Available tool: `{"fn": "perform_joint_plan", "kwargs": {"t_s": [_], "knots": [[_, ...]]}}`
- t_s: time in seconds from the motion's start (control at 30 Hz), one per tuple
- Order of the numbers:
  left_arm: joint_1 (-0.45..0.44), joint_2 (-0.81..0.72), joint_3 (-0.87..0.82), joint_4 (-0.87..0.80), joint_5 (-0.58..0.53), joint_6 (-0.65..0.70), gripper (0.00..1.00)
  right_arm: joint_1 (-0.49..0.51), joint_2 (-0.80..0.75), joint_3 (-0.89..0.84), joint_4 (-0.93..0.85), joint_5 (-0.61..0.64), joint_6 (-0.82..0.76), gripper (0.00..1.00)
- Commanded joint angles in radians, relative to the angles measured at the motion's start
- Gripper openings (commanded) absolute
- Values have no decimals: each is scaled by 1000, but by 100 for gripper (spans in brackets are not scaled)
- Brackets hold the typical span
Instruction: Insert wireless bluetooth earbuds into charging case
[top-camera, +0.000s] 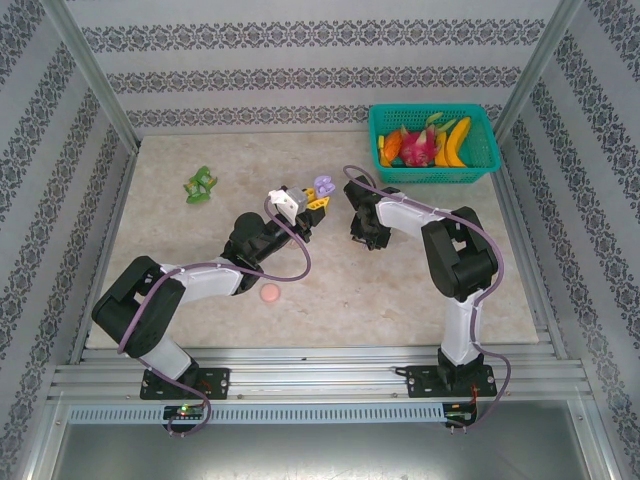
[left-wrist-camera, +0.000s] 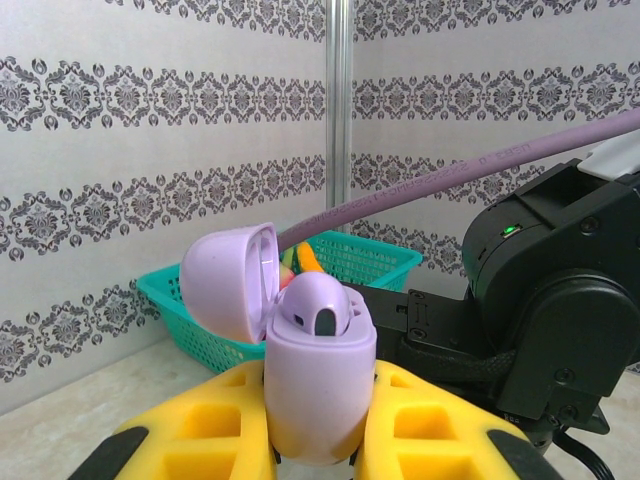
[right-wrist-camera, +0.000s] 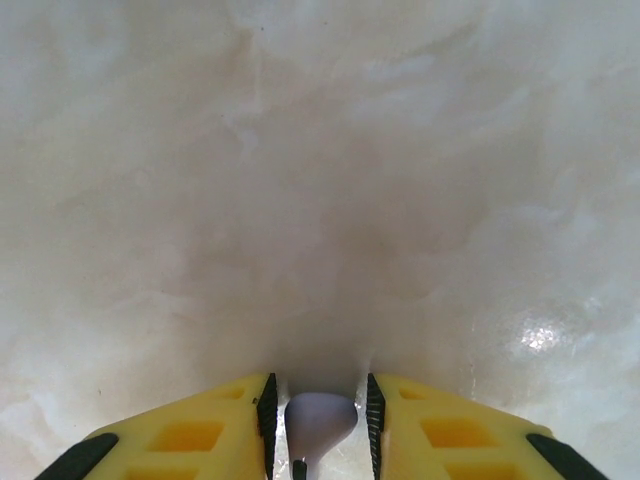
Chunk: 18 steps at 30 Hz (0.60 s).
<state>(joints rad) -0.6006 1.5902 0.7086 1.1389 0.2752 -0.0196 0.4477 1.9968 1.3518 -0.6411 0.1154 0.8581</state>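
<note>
- Top external view: the bench (top-camera: 200, 260) is walled on three sides. Most bare room lies along the left edge and the near edge.
- The left end effector (top-camera: 305, 200) is near the bench middle, toward the far edge. It is clamped on the lilac case (top-camera: 322, 187), held off the bench.
- Left wrist view: the case (left-wrist-camera: 320, 390) stands upright between the yellow fingers (left-wrist-camera: 420, 420), its long axis vertical. The lid (left-wrist-camera: 225, 280) is swung open to the view's left. A seated bud (left-wrist-camera: 318, 305) shows in the opening.
- Right wrist view: the right end effector (right-wrist-camera: 320, 382) points down at bare bench, jaws narrow around a lilac bud (right-wrist-camera: 320, 418). Its head points away from the camera, the stem back along the fingers. I cannot tell whether the pads press it.
- A pink case (top-camera: 270, 293) lies nearer the near edge, beside the left arm.
- A green item (top-camera: 201, 184) lies near the far-left corner.
- A teal basket (top-camera: 436, 175) of fruit fills the far-right corner, behind the right arm.
</note>
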Motion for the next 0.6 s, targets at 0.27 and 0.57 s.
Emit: {"fn": "perform_joint_plan", "kwargs": {"t_s": [0.27,0.57], "knots": [[9,-10,3,66,-8,-13,0,6,24,17,-14,-7,-35,25],[8,-4,11,62,-7,-15,0,8,-6,10,-3,-30,-43,33]]}}
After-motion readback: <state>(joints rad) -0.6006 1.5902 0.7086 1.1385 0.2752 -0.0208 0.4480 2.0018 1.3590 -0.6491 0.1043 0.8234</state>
